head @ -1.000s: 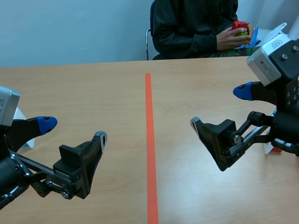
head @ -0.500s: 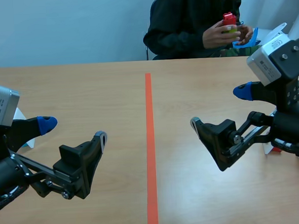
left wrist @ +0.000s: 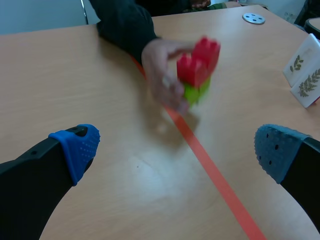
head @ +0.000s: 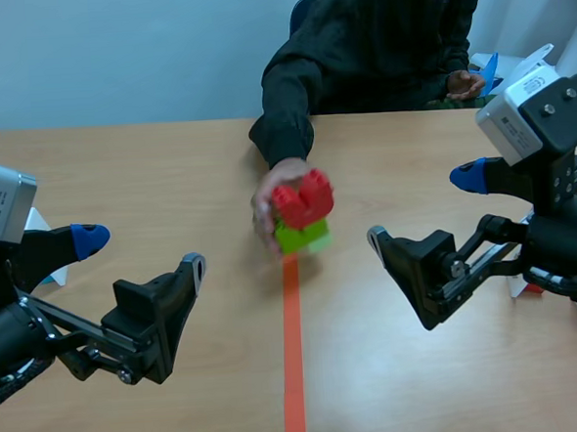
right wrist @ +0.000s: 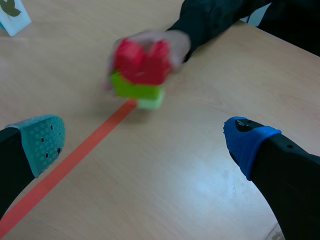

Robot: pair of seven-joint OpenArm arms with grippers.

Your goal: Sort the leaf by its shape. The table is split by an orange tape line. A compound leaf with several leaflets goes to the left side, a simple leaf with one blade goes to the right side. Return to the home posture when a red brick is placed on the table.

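A person's hand (head: 266, 206) holds a red brick (head: 302, 200) stacked on a green brick (head: 303, 237) low over the orange tape line (head: 292, 353) at mid-table. Whether the stack rests on the table cannot be told. The red brick (left wrist: 199, 62) lies ahead of my open left gripper (left wrist: 175, 150), and the same red brick (right wrist: 141, 61) lies ahead of my open right gripper (right wrist: 145, 141). Both the left gripper (head: 142, 254) and the right gripper (head: 422, 208) hover low, one on each side of the line, holding nothing.
Two white leaf cards (left wrist: 304, 72) stand on the right side of the table. Another leaf card (right wrist: 11, 14) stands on the left side. A small grey disc (left wrist: 253, 18) lies at the far right. The person sits across the table.
The person's hand has come down from chest height to the middle of the table, bringing the red and green bricks onto the tape line. Both arms have stayed still.
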